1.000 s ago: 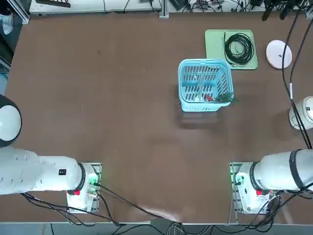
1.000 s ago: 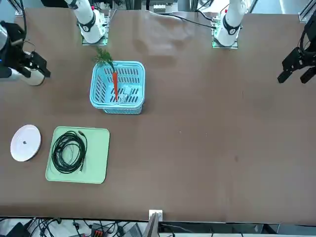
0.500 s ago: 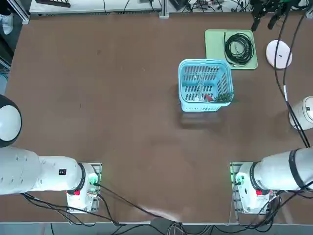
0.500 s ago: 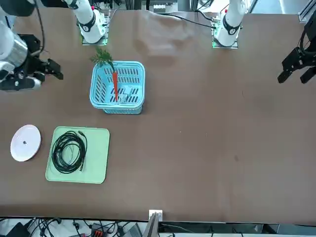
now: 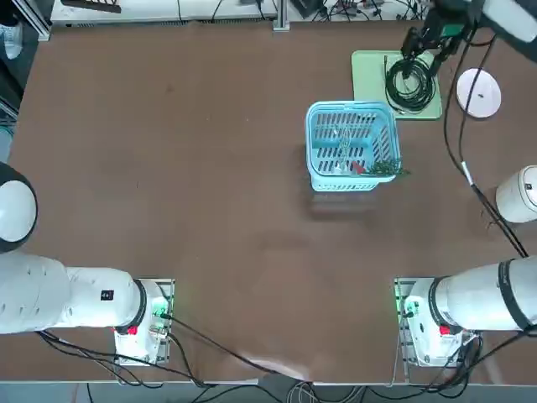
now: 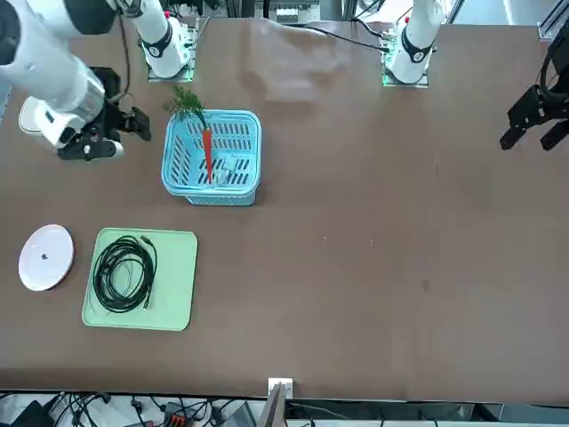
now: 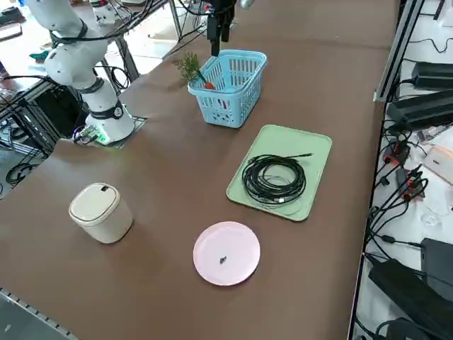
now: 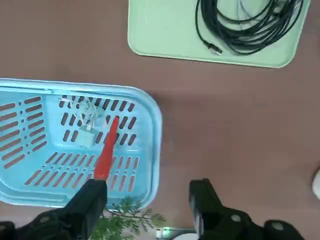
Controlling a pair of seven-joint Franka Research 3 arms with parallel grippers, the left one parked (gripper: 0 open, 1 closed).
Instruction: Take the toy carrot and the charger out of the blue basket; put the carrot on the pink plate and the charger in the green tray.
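"What is delivered, seen from overhead?"

"Nothing: in the blue basket (image 5: 315,126), the charger (image 8: 86,137) lies toward seven o'clock, the toy carrot (image 8: 106,157) toward five."

"And beyond?"

"At one o'clock from it, the green tray (image 5: 366,75) awaits the charger; the right gripper (image 8: 150,186) shows fingers wide apart, gripping nothing; the pink plate (image 5: 479,92), at two, awaits the carrot."
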